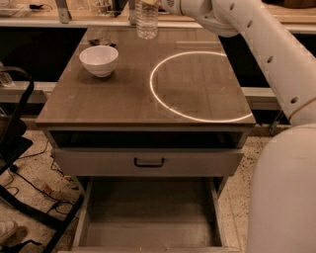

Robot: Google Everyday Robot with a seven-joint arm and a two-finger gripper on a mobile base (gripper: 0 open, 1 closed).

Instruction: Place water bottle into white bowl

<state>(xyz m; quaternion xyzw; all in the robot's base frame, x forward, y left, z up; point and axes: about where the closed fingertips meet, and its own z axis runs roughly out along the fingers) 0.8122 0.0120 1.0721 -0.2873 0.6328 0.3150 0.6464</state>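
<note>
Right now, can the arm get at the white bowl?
Probably yes: the gripper, at the view's top edge by the water bottle, has only open tabletop between it and the white bowl.

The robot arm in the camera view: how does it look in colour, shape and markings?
The arm is glossy white, built of thick rounded segments with smooth bulging joints. Small dark round dots run along its shell. No loose cables show. The gripper sits at the top edge of the view, beside the water bottle, and is mostly cut off.
</note>
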